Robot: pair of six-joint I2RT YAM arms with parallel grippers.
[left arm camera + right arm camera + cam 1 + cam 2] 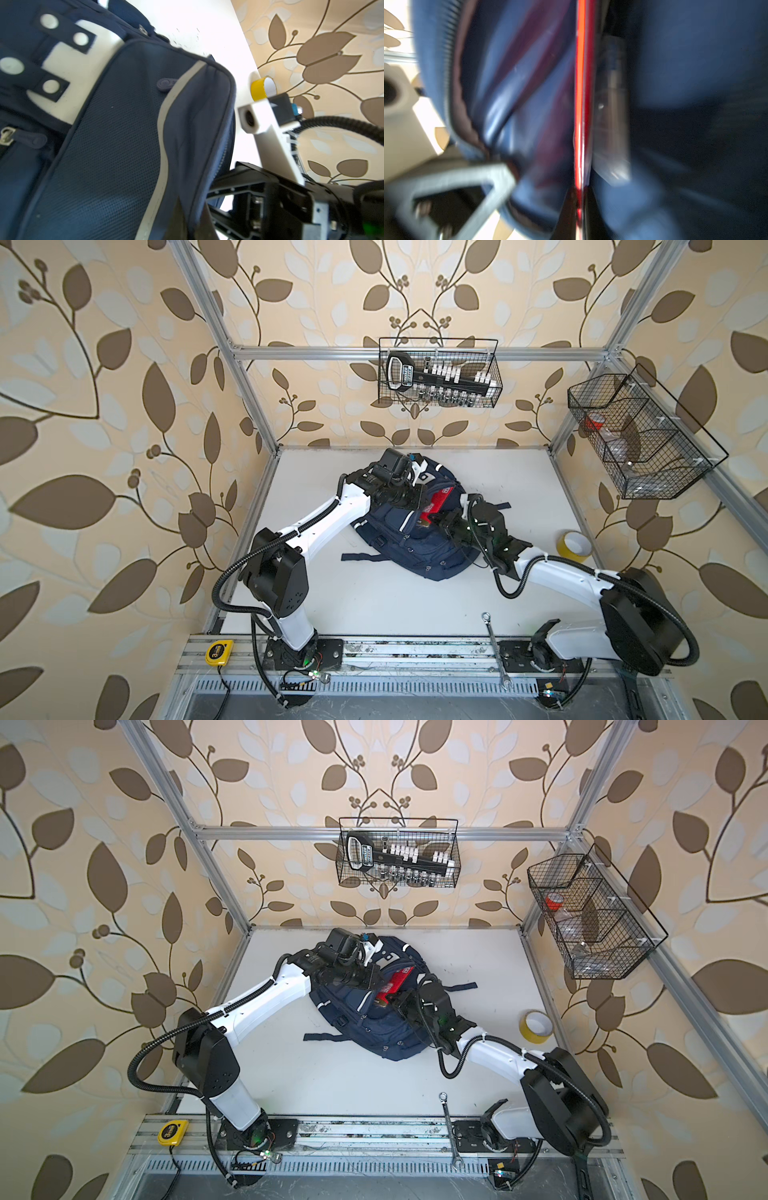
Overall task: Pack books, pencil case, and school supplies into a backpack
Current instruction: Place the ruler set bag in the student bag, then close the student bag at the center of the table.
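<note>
The backpack (pixel 415 547) (pixel 374 1029) lies on the white worktop (pixel 374 605), a little past its middle toward 12 o'clock, with its front pockets facing up and one dark strap trailing out toward 9 o'clock. The left claw (pixel 417 502) reaches in from 9 o'clock. In the left wrist view its tips (pixel 191 218) are pressed together on a fold of navy fabric at the edge of the bag's opening, beside a thin white stripe. The right claw (pixel 436 523) comes in from 4 o'clock and is clamped on a flat red packet, which shows in both top views. The packet is tilted, and its far end, toward 1 o'clock, sits inside the open mouth of the backpack. In the blurred right wrist view the packet appears edge-on as a red line (pixel 580 93) running away from the claw (pixel 579 212), with blue fabric on both sides. A yellow tape roll (pixel 575 546) (pixel 262 88) stands well apart from the bag at 3 o'clock, near the side wall. A wrench (pixel 494 649) lies across the front rail at 5 o'clock, and a yellow tape measure (pixel 219 652) rests at 8 o'clock.
</note>
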